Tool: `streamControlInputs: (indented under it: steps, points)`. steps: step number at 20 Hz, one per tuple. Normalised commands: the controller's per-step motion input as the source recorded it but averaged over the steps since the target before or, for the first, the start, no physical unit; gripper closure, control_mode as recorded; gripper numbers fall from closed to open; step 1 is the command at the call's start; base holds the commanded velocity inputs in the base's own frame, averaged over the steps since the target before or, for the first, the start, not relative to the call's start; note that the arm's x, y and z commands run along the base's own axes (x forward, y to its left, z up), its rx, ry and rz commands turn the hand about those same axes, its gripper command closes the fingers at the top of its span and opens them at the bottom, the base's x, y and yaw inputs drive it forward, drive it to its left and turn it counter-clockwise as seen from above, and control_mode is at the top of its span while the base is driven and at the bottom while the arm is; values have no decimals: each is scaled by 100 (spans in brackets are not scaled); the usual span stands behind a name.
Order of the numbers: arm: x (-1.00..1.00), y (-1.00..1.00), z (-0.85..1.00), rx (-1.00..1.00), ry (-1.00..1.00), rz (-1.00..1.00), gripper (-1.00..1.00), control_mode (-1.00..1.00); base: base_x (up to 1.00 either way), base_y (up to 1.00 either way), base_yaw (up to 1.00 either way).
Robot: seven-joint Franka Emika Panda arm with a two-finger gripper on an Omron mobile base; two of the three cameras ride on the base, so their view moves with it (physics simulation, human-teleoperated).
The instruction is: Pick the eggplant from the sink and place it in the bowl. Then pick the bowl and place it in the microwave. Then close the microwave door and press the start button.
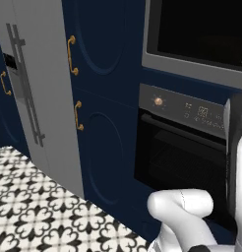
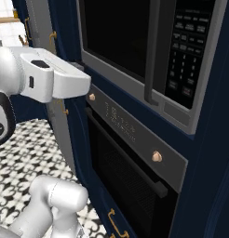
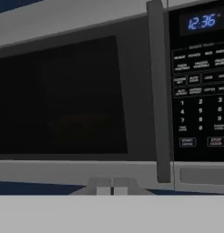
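The microwave faces me close up, set in navy cabinetry; it also appears in the left base view and the right base view. The microwave door is closed, its black glass dark inside the grey frame, with a vertical handle on its right edge. Right of the handle is the keypad, with a lit clock above and the start button low on the panel. My gripper is shut with nothing in it, just below the door's bottom edge. The eggplant, bowl and sink are out of view.
Under the microwave sits a black oven with a knob panel. Navy cabinet doors with gold handles and a tall grey panel stand to the left. Patterned floor tiles lie below.
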Motion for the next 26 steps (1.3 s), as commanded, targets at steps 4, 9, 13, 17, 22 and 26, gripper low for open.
streamControlInputs:
  steps: [4,9,13,17,22,26]
  points:
    - [-30,4,-3,-6,1,0,100,-100,0,0,0]
    - [-16,-6,0,-4,-5,-11,100,-100,0,0,0]
    - [1,-11,-1,-1,0,-13,100,-100,0,0,0]
    - [27,-3,-4,-2,0,-7,100,-100,0,0,0]
    - [19,-29,0,0,0,-6,100,-100,0,0,0]
    - [11,-44,0,0,0,-6,100,-100,0,0,0]
